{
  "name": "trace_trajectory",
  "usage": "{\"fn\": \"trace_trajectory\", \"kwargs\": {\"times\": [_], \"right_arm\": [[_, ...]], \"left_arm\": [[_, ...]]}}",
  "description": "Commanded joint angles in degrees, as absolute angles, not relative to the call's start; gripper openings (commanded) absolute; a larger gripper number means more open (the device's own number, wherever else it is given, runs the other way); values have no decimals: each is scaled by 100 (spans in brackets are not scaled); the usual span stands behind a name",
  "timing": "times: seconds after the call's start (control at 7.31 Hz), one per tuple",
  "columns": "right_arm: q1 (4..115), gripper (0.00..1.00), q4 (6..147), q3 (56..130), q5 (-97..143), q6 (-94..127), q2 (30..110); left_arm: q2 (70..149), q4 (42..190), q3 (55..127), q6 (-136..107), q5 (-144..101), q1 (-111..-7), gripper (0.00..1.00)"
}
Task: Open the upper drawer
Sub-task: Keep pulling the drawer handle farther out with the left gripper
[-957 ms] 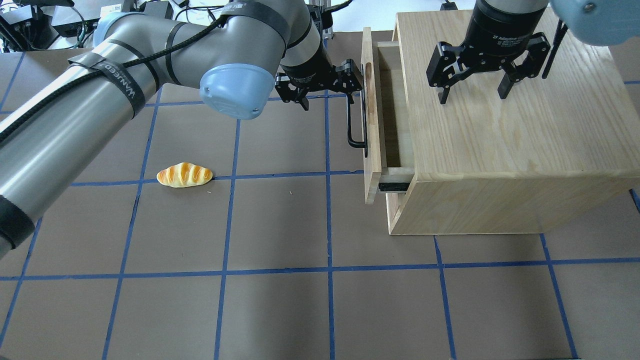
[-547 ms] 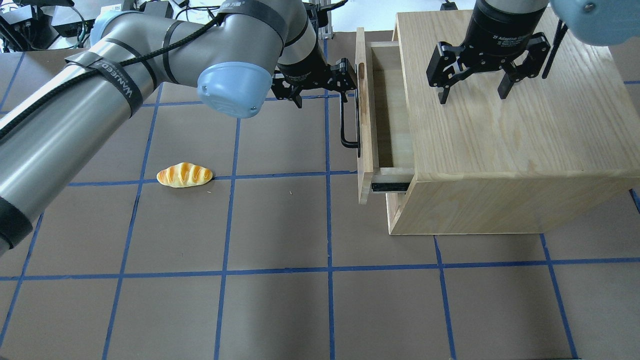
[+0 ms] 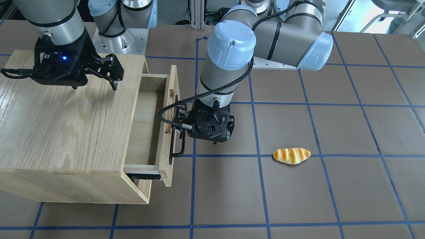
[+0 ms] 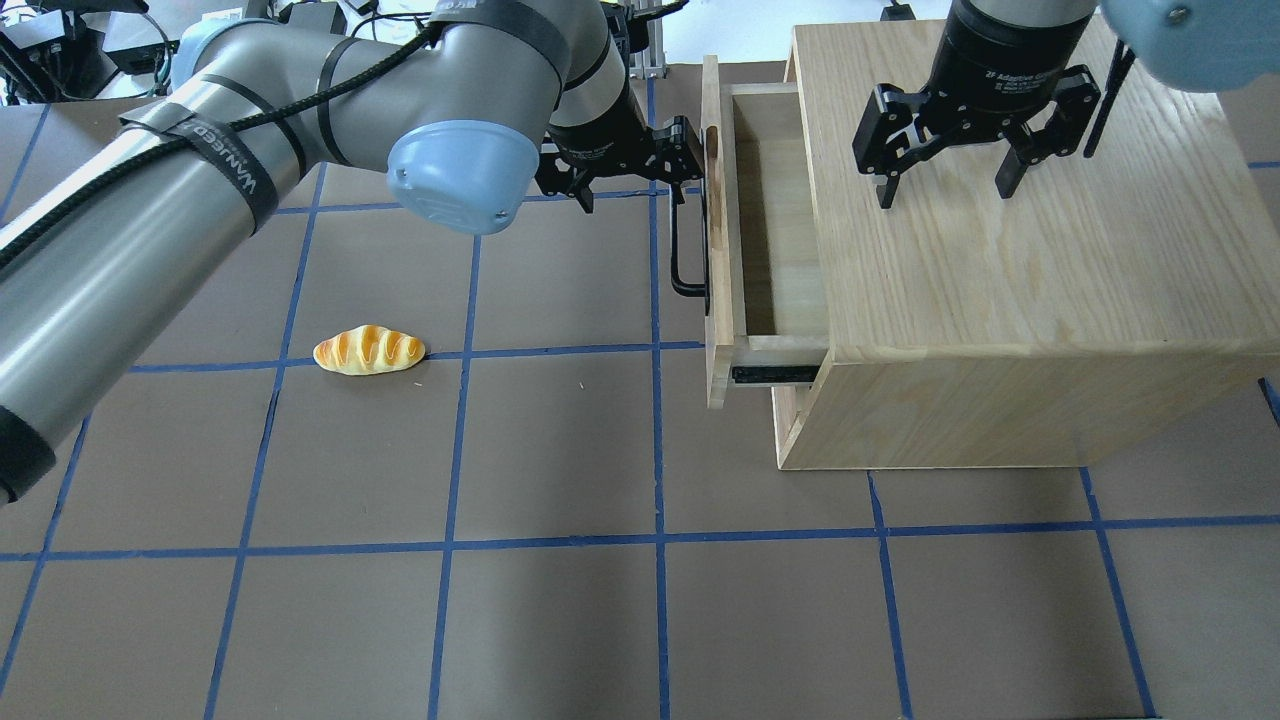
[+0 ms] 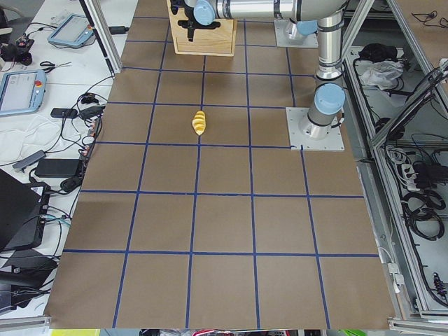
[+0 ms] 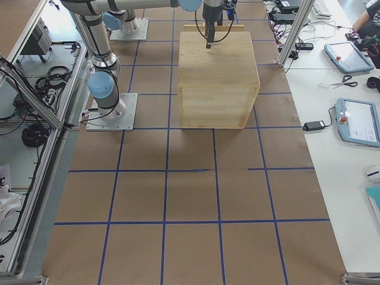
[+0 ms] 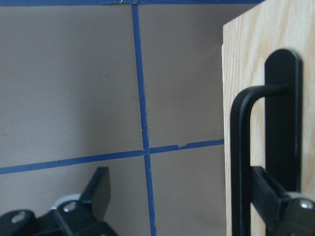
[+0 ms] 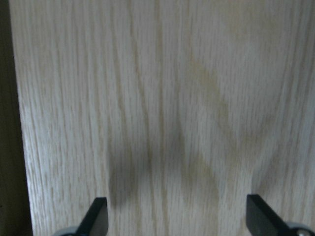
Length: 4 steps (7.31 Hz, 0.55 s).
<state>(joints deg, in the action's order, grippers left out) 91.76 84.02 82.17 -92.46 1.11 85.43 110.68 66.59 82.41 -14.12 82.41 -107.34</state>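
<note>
The upper drawer (image 4: 775, 230) stands partly pulled out of the oak cabinet (image 4: 1050, 260) on the bench (image 4: 560, 450). The main risk is a lost hold. The left gripper (image 4: 638, 188) does not clamp the black bar handle (image 4: 678, 250): its jaws are spread wide, one finger (image 7: 270, 194) hooked behind the bar, the other free in the air. A pull off-line could let that finger slip out. A binding rail could drag the whole cabinet along instead. The right gripper (image 4: 947, 190) hangs close over the cabinet top, jaws spread and holding nothing. Whether they touch the wood cannot be told.
</note>
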Motion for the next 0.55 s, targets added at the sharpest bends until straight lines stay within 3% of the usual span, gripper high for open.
{"fn": "trace_trajectory", "kwargs": {"times": [0.0,0.41], "right_arm": [[9176,100,8402,8209,-9246,106,8543],[9176,100,8402,8209,-9246,114,8543]], "left_arm": [[11092,6671,8235,-1371,8297,-10723,100],[11013,6785,8244,-950,8297,-10371,100]]}}
